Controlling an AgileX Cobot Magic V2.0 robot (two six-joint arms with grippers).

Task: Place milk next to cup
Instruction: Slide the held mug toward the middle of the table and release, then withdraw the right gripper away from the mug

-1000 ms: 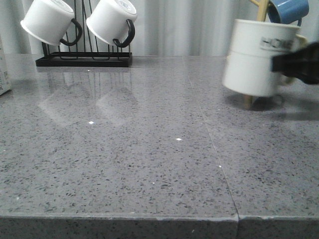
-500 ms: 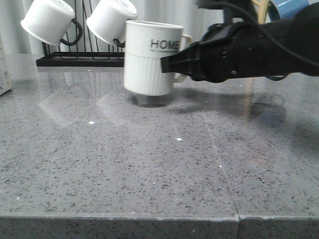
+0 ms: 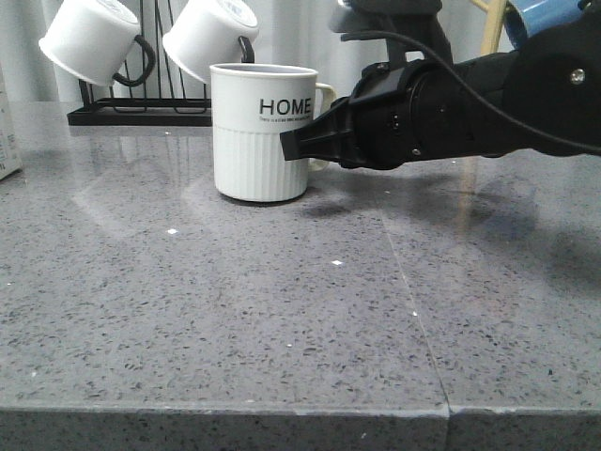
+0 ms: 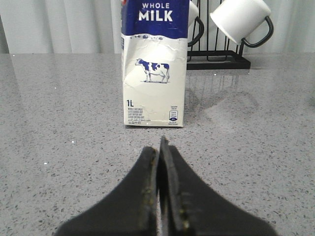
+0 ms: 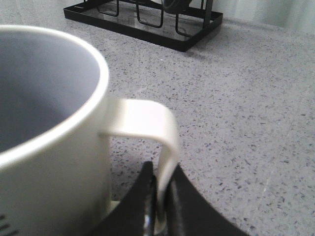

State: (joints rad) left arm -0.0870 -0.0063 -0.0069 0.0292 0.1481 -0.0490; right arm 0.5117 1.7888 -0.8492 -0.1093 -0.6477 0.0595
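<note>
The cup (image 3: 260,132), a white ribbed mug lettered "HOME", stands upright at the middle of the grey table. My right gripper (image 3: 305,143) reaches in from the right and is shut on its squarish handle. In the right wrist view the handle (image 5: 165,142) sits pinched between the fingers of the right gripper (image 5: 163,196), beside the cup's rim (image 5: 59,128). The milk (image 4: 155,64), a white carton with a blue top and a cow picture, stands upright ahead of my left gripper (image 4: 160,157), which is shut, empty and apart from it. Only a sliver of the milk (image 3: 7,141) shows at the front view's left edge.
A black wire rack (image 3: 155,113) at the back left holds two white black-handled mugs (image 3: 89,38). A blue mug (image 3: 545,19) hangs on a wooden stand (image 3: 488,33) at the back right. A seam (image 3: 413,301) runs through the tabletop.
My right arm carried the cup from the right side leftwards to the table's middle and lowered it onto the surface, still gripping the handle.
</note>
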